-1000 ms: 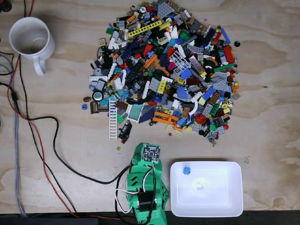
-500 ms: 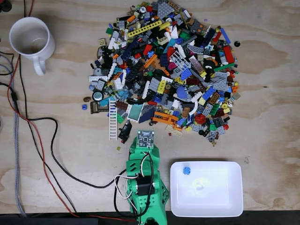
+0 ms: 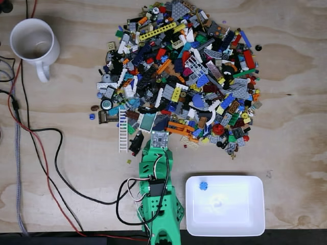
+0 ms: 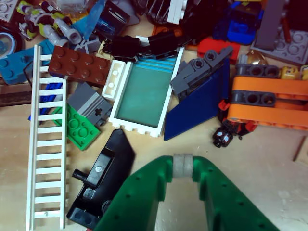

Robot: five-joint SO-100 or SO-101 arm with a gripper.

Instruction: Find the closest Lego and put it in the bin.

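Plywood table [image 3: 296,81] w/ a big Lego pile [image 3: 179,71] spread across the upper middle of the fixed view; white bin [image 3: 225,205] sits at bottom right, just beside the green arm [image 3: 156,194], which reaches up from the bottom edge twd the pile's near edge. White mug [image 3: 33,43] top left, cables [image 3: 46,148] trailing down the left side, both well apart from the work. Progress, as I judge it: bin holds one small blue piece [image 3: 203,186] near its top-left corner, so maybe one pick is done, but the pile looks nearly untouched, so the bulk is left. For this cycle: approach stage only, nothing grasped yet. In the wrist view the gripper [image 4: 183,166] points at bare wood just short of the pieces; its green fingers meet at a small grey pad at the tip, so it reads as closed or nearly so, w/ nothing between them. Closest pieces to it: black slanted piece [image 4: 103,180] just left of the tip, touching or almost touching the left finger; white ladder [image 4: 47,139] further left; white-framed window [image 4: 144,94] and dark blue wedge [image 4: 197,103] straight ahead; orange beams [image 4: 269,98] to the right; tiny black-and-red bit [image 4: 223,137] near the wedge. Black piece looks the likely target (also seen in the fixed view [image 3: 136,144] at the arm's left). Left to do: open, close on it, lift, swing right to bin, drop.
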